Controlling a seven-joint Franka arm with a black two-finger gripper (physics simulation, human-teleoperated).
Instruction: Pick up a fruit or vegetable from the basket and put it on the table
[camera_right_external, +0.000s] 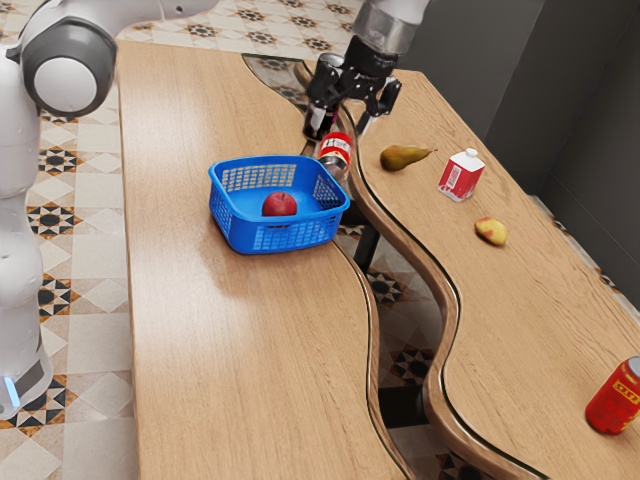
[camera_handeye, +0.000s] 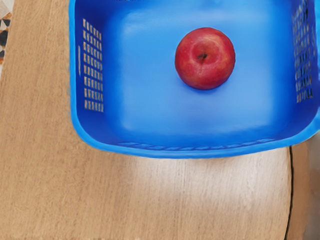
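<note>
1 apple in blue basket, seemingly clear of walls

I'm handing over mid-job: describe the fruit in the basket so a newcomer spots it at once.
On the light wooden table, a blue plastic basket with slotted walls stands on the section nearer the arm's base. On its floor sits a round red apple with a dark stem. It's the only fruit seen inside; the brownish pear and yellowish-red fruit lie outside, across the winding gap.
</note>
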